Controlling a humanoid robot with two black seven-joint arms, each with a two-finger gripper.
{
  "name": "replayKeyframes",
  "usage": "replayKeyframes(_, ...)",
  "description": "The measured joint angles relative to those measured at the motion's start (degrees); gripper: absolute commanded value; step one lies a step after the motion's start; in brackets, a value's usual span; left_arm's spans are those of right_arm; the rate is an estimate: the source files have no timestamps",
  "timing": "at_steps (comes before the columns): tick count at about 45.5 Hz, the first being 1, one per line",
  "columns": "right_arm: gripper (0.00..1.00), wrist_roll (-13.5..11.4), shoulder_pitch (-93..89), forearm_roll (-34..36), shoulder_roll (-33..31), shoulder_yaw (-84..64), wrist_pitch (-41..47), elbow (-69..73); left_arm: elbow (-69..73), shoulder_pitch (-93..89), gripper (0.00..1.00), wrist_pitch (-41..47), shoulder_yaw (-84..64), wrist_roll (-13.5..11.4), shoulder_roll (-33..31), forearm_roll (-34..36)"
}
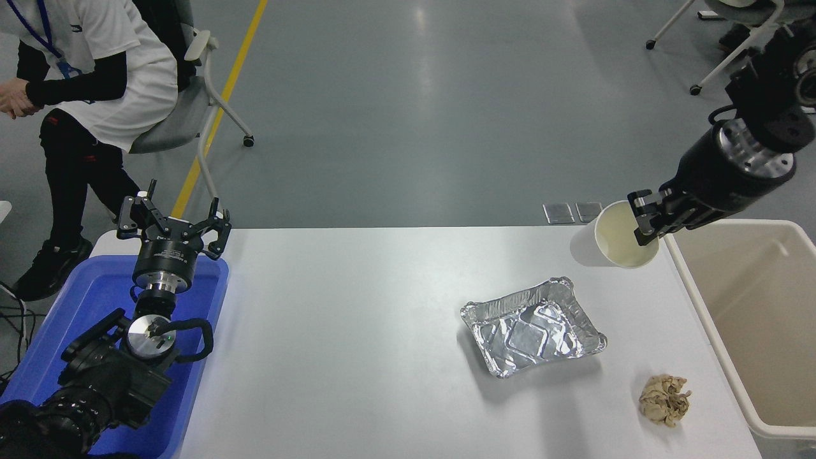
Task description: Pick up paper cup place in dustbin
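Observation:
The cream-white paper cup [617,237] hangs in the air above the table's far right edge, tilted with its pale yellowish mouth toward the camera. My right gripper [648,223] is shut on the cup's rim and reaches in from the upper right. Just right of the cup stands the beige dustbin [702,299], a large rectangular bin with a thick rim beside the table. My left gripper [173,221] is parked open over the blue tub at the lower left.
A silver foil tray [532,325] lies right of the table's middle. A crumpled tan paper ball [664,398] sits near the front right corner. The blue plastic tub [76,306] stands at the left edge. A person sits on a chair [172,121] beyond the far left corner.

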Motion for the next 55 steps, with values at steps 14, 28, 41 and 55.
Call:
replayKeyframes(14, 0.0, 0.0, 3.11, -0.02, -0.18, -1.27, 0.02, -0.01, 0.0, 0.0, 0.99, 0.0, 0.0, 0.0, 0.0, 0.0)
replayKeyframes(28, 0.0, -0.04, 3.68, -2.73, -3.53, -2.94, 0.02, -1.23, -0.01, 0.0, 0.99, 0.0, 0.0, 0.0, 0.0, -0.01)
replayKeyframes(41, 0.0, -0.01, 2.28, -6.35, -8.53, -6.29, 0.02, -5.63, -0.02, 0.0, 0.99, 0.0, 0.0, 0.0, -0.01, 0.01)
replayKeyframes(55, 0.0, -0.09, -4.64, -7.42, -14.35, -8.63, 0.02, -15.47, 0.0, 0.0, 0.99, 0.0, 0.0, 0.0, 0.01, -0.01)
